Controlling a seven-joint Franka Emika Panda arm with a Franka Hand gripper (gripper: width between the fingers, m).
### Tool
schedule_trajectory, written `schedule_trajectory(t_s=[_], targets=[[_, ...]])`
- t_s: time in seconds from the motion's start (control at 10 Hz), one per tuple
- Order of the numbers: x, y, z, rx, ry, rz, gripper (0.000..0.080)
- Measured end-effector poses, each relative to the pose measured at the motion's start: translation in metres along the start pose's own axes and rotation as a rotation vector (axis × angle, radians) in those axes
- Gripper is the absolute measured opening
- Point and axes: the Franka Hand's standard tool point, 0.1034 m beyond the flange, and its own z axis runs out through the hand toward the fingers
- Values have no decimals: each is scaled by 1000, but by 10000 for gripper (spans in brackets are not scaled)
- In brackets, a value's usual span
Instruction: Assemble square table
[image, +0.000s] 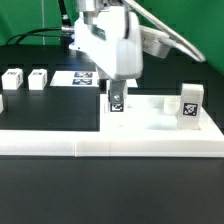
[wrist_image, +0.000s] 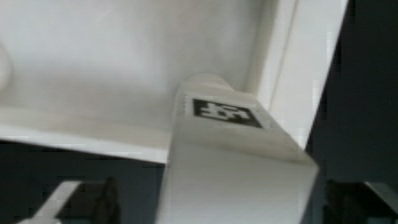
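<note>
While the pincer (image: 117, 91) is open around an upright white tagged leg (image: 117, 103) at the exterior view's left edge of the square tabletop (image: 150, 121), a 2nd leg (image: 190, 103) stands at the tabletop's right. A 3rd leg (image: 12, 78) & 4th leg (image: 38, 78) sit far left on the black surface (image: 120, 190).

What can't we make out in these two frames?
- Leg, lower end: neither view shows whether it touches the panel.
- Marker board: partly behind the arm in the exterior view.
- White piece: cut off by the exterior view's left edge.
</note>
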Motion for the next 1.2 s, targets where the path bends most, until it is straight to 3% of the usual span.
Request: schedule_trajectory(t_s=[0.3, 0.6, 1.0, 1.2], targets=[[9, 5, 0, 11, 4, -458, 648], [9, 6, 1, 8, 6, -621, 649], [0, -3, -2, 2, 29, -1082, 649], [2, 1, 2, -5, 33, -1230, 649]])
